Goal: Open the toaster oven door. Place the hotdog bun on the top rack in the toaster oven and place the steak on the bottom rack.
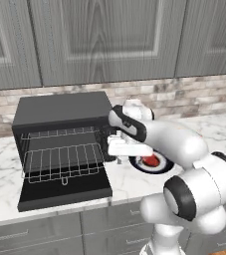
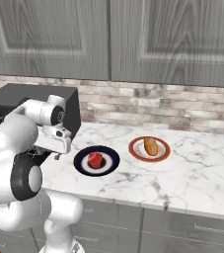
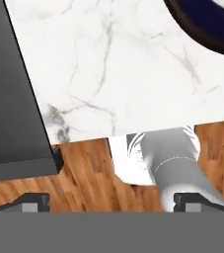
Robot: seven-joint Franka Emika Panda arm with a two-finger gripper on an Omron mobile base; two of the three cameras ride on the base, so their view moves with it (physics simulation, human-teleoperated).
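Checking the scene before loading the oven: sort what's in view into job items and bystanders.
Belongs to the job:
toaster oven
toaster oven door, already folded down
top rack
bottom rack
hotdog bun, on the red-rimmed plate
steak, on the dark blue plate

Just lying about:
marble counter
grey wall cabinets
brick backsplash

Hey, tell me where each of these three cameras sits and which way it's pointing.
Left base view: behind the arm's left, looking forward and down at the toaster oven, its door open, both racks visible; the arm rises lower right.
Right base view: behind the arm's right, looking at the steak and hotdog bun on plates; the arm rises lower left.
Hand view: on the hand, looking down past the counter edge to the floor; fingertips apart.
Both base views share the oven and steak.
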